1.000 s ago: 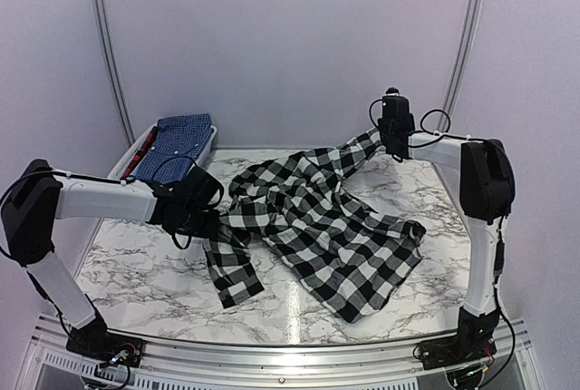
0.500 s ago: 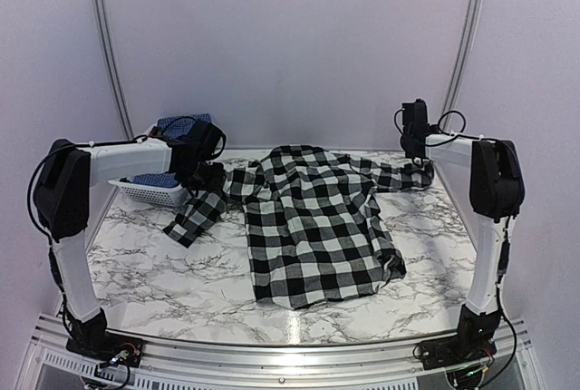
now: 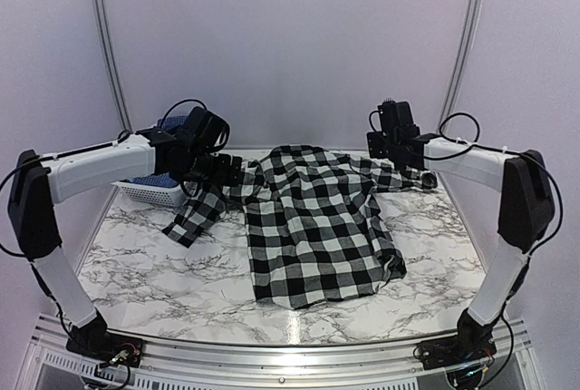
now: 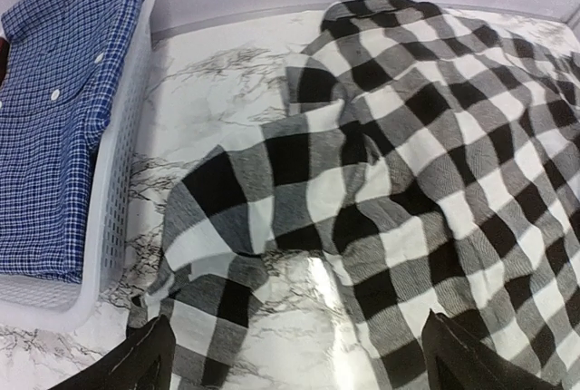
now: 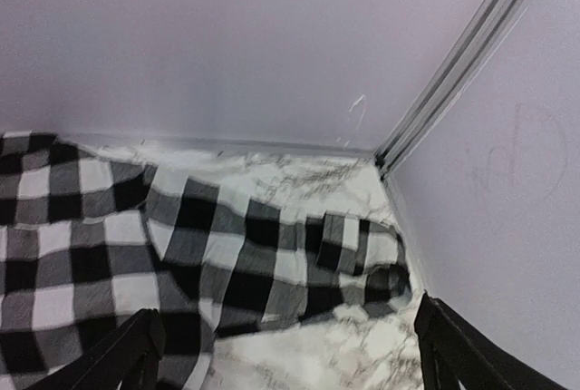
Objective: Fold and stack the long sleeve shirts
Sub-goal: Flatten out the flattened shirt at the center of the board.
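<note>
The black-and-white checked long sleeve shirt (image 3: pixel 313 227) lies spread flat on the marble table, one sleeve (image 3: pixel 195 213) reaching left and the other sleeve (image 3: pixel 408 177) reaching right. My left gripper (image 3: pixel 231 172) hovers open over the left shoulder; in the left wrist view the left gripper (image 4: pixel 299 367) has nothing between its fingers above the checked cloth (image 4: pixel 408 163). Above the right sleeve (image 5: pixel 272 263) my right gripper (image 5: pixel 290 358) is open and holds nothing; in the top view the right gripper (image 3: pixel 385 150) is near the back wall. A folded blue shirt (image 4: pixel 54 118) rests in the basket.
The white slotted basket (image 4: pixel 118 181) stands at the back left, close to the checked sleeve; the basket (image 3: pixel 145 192) is partly hidden by my left arm. Walls close off the back and the right side, with a corner rail (image 5: pixel 453 73).
Both grippers have opened and let go of the checked shirt. It went from bunched and stretched between them to lying flat. Both grippers have drawn slightly away from the cloth.
</note>
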